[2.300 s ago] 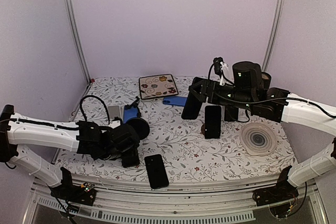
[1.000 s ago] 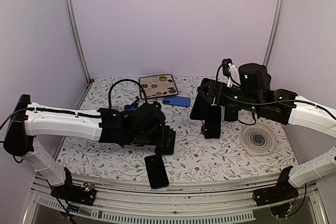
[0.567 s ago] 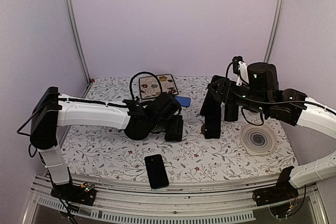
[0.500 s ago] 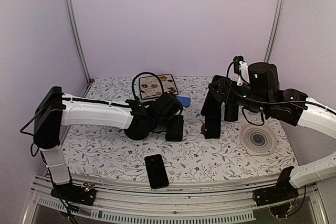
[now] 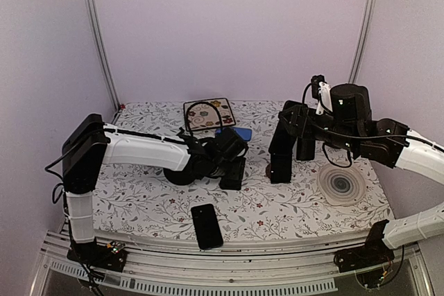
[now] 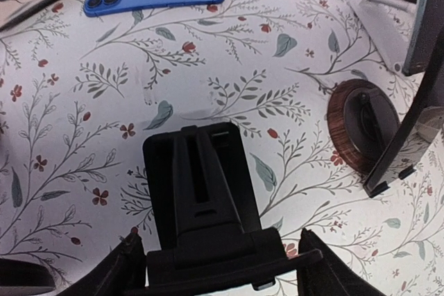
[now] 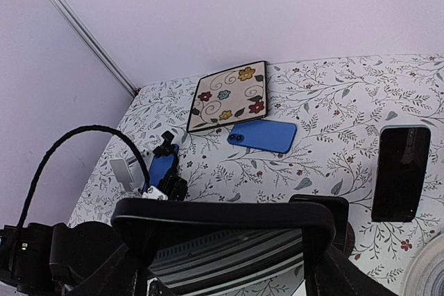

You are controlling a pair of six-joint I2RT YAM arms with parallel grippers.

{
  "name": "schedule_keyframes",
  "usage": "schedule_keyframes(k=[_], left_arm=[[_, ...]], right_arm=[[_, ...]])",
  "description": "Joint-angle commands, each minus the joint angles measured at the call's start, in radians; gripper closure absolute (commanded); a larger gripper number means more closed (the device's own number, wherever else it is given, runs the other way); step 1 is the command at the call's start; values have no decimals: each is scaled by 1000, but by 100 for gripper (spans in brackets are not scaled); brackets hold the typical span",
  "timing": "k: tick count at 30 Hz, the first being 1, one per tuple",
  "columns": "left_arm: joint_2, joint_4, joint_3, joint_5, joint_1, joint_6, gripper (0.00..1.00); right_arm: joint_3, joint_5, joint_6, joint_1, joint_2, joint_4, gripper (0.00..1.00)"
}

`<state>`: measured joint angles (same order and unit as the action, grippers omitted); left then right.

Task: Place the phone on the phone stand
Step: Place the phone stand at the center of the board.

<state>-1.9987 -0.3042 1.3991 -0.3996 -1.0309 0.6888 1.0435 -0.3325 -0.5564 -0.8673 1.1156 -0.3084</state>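
My left gripper (image 5: pixel 233 172) is shut on a black phone stand (image 6: pixel 201 199) and holds it low over the middle of the table; the stand's upper part spans between my fingers in the left wrist view. My right gripper (image 5: pixel 284 129) is shut on a black phone (image 5: pixel 281 154) and holds it upright, screen toward the wrist camera (image 7: pixel 222 244), its lower end well above a round brown base (image 6: pixel 364 133). The stand sits a short way left of the held phone. Another black phone (image 5: pixel 207 226) lies flat near the front edge.
A blue phone (image 5: pixel 234 133) and a floral tile (image 5: pixel 209 114) lie behind the left gripper. A white ribbed disc (image 5: pixel 341 184) sits at the right. A third black phone (image 7: pixel 400 172) stands upright on a stand below the right gripper. A blue stand (image 7: pixel 161 164) and a silver stand (image 6: pixel 381 22) are nearby.
My left arm has swung from the near left to the table's middle, carrying the black stand. My right gripper has shifted slightly right with the phone upright.
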Motion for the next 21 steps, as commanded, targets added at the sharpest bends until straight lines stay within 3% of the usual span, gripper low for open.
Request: schedule_keyframes(k=[1,11,21], left_arm=[[-19,14,35,9,12,-5,47],[-7,13,41,25,11,-4,21],[23,20,34,45,12,-14,8]], right_arm=[[-7,-17,6,7,-31,40,88],[-12,-18,7,6,-31,43,87],[-14,-15,9,6,-21,51,88]])
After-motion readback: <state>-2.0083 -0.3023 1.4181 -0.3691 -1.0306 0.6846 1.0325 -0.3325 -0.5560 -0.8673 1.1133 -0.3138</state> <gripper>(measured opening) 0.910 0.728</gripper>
